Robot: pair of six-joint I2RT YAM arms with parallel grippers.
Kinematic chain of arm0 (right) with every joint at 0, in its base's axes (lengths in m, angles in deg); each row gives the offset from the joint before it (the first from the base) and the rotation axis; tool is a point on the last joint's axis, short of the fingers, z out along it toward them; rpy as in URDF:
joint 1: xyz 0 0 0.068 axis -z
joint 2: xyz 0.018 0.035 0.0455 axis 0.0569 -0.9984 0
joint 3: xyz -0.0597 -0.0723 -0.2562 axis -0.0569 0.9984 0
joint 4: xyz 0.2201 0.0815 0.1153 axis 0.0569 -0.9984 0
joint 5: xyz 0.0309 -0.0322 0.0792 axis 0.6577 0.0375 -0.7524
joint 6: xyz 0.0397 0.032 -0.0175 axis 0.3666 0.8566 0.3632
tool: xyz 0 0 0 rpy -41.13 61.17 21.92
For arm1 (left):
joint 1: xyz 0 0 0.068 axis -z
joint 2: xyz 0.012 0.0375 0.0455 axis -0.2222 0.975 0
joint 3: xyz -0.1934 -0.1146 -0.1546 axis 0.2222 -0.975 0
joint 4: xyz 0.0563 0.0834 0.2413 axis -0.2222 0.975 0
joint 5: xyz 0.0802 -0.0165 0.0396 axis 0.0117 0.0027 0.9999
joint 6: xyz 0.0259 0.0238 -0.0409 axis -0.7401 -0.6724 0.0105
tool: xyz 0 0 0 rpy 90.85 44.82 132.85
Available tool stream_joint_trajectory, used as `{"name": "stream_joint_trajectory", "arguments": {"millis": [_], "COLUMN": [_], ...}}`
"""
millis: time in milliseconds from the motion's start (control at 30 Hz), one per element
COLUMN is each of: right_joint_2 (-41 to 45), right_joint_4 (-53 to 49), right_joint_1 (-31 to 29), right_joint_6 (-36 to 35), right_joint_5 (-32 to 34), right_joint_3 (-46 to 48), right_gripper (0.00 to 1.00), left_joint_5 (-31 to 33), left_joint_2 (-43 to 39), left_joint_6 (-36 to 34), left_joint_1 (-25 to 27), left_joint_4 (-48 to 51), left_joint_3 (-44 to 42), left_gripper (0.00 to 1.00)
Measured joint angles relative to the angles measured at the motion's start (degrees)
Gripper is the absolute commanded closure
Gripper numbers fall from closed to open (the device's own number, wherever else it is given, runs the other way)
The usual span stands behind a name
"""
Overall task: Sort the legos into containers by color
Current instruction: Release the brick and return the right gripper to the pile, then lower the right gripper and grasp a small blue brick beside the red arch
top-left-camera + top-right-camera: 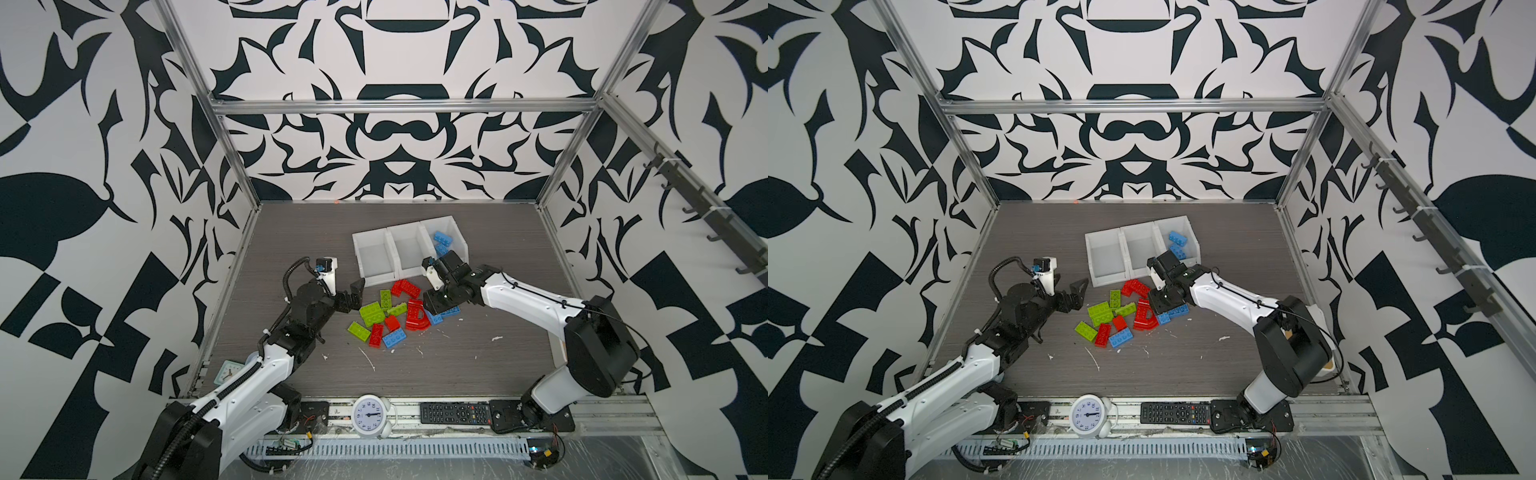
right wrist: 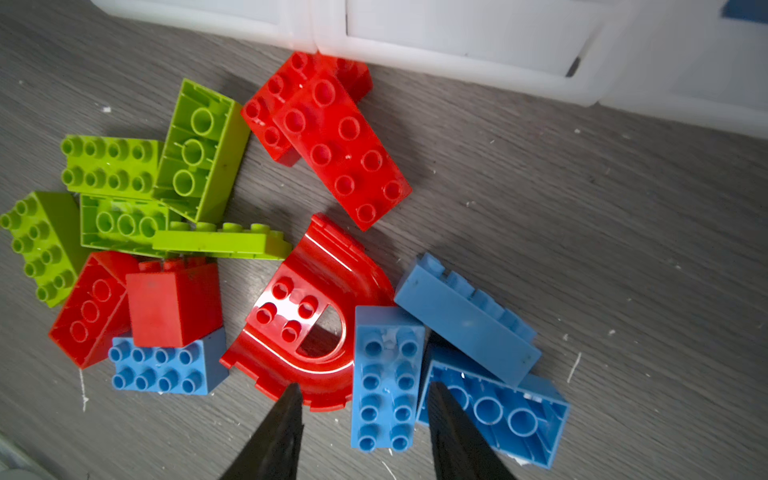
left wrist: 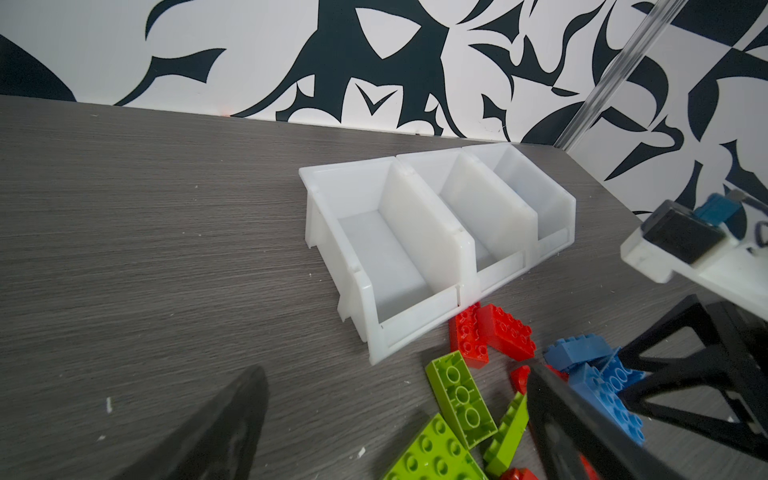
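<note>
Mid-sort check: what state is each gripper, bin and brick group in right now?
left gripper: open, empty, beside the pile
right gripper: open, poised over a blue brick, not gripping
blue brick: studs up, lying on the table
left bin: empty
middle bin: empty
right bin: holds two blue bricks
pile: unsorted, loose on the table

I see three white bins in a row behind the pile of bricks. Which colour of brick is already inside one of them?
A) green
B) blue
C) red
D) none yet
B: in both top views two blue bricks lie in the right-hand bin of the containers, and the other two bins show no bricks.
</note>
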Motion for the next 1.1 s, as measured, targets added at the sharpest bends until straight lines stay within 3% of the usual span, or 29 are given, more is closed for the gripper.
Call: {"name": "stream_joint_trajectory", "arguments": {"millis": [667, 1100], "right_joint_2": [-7.28, -7.37], "right_joint_4": [1.38, 2.4], "right_joint_1": [0.0, 0.0], "right_joint_6": [-3.48, -3.5], "right_joint_5": [1.4, 2.05], "right_joint_3": [-0.35, -0.33], "right_gripper": [0.52, 0.66], "left_joint_5": [-0.04, 0.0], "left_joint_2": [0.0, -0.22], "left_joint_6": [0.0, -0.02], "left_joint_1": [0.0, 0.0], "left_joint_4": [0.02, 0.2], "left_joint_3": [0.0, 0.0], "left_gripper": [0.01, 0.01]}}
